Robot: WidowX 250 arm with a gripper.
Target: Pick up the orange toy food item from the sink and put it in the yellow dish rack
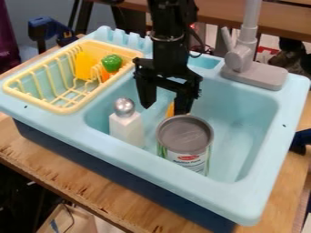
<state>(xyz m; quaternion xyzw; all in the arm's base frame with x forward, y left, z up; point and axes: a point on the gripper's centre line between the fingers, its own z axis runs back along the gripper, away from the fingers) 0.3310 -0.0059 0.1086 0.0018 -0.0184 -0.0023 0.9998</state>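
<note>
An orange-yellow thing [170,109] is showing in the sink basin, partly hidden behind a can [184,139], and I am hanging my tool [164,109] right by it. I am holding its two fingers spread wide, pinching nothing. The can is standing upright in front of me, blocking the near side, its grey top facing up. To its left, a white bottle [127,126] with a round silver top is standing near the basin wall. Beyond that, a pale yellow dish rack [72,109] is holding a yellow piece [84,66] and a green-and-orange toy vegetable [112,63]. A grey faucet [243,59] is rising at the back right. The can is wearing a printed white, red and green label [193,160]. The light blue sink [161,175] is resting on a wooden worktop [67,177]; a dark blue clamp [43,27] is standing out behind the rack.
</note>
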